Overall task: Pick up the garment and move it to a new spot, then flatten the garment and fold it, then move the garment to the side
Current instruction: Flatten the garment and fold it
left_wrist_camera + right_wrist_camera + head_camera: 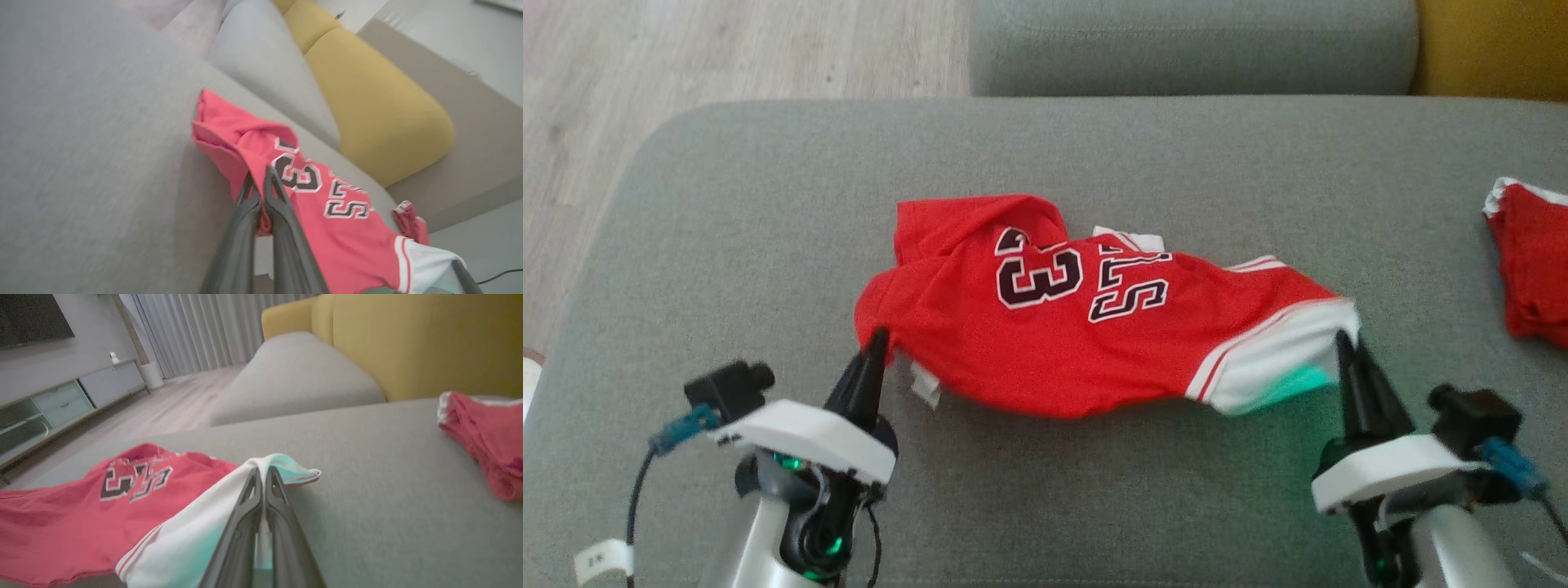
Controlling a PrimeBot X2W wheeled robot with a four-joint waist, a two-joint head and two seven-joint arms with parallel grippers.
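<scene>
Red jersey (980, 351) — rumpled, white-trimmed — over grey cushion (1094, 155).

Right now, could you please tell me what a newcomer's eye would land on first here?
A red jersey with dark numbers spans the grey couch, its red end pinched by the left gripper, its white hem by the right gripper. Another red garment lies at the far right.

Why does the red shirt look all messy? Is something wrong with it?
No. The shirt is bunched up on the grey cushion, one corner flopped over beside its number. The left tool and right tool each pinch an end, so the middle sags.
</scene>
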